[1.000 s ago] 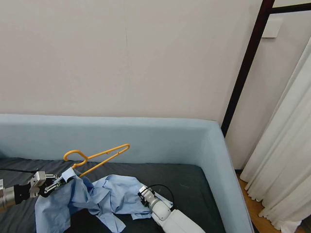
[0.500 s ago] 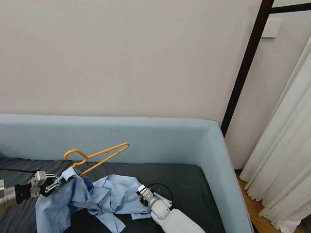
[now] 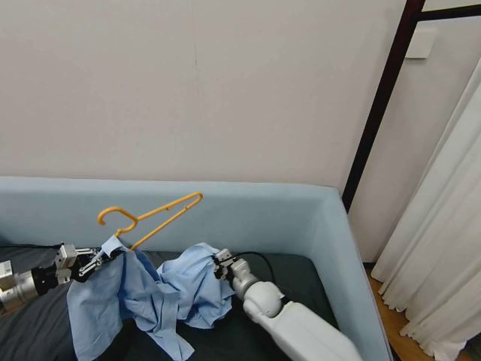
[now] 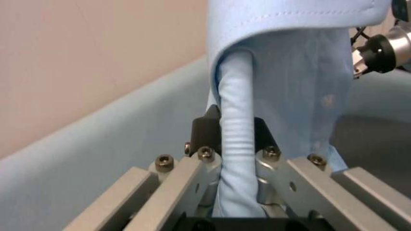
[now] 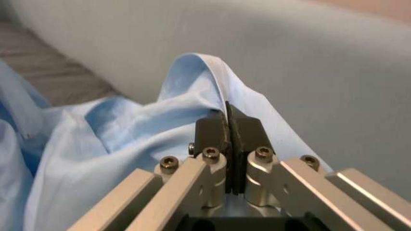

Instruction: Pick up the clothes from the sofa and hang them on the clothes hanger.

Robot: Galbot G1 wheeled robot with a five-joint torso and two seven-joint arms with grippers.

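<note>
Jaws pinching shirt (image 3: 150,289): left gripper (image 3: 220,262) (hanger (image 3: 161,214) protruding), right gripper, sofa (image 3: 301,218) below.

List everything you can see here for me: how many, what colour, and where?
light blue cloth shirt: one, light blue, bunched over the sofa seat, lifted at two spots
slim orange clothes hanger: one, orange, sticking up out of the shirt beside the left claw
pale blue padded sofa: one, pale blue with a dark grey seat, below the wall
black upright post: one, black, right of the sofa
white curtain: one, white, far right
left claw: one, silver, shut on the shirt's rolled edge
right claw: one, black-tipped on a white arm, shut on a shirt fold
</note>
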